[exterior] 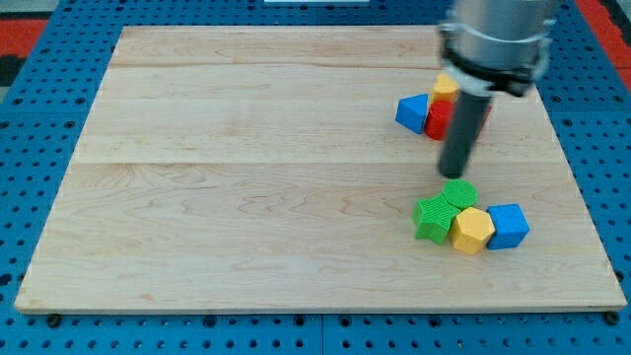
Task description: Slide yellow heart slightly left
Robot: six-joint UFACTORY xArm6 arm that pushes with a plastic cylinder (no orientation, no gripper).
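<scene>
A yellow block (472, 230), hexagonal in outline, lies at the view's lower right. It touches a green star block (432, 218) on its left, a green round block (458, 192) above it and a blue cube (508, 226) on its right. My tip (455, 176) stands just above the green round block, very near its top edge. It is up and slightly left of the yellow hexagon, and the green round block lies between them.
A second cluster sits at the view's upper right: a blue block (413, 112), a red block (440, 120), a yellow block (446, 87) partly hidden by the arm, and another red block (481, 113) behind the rod. The board's right edge (582, 187) is close.
</scene>
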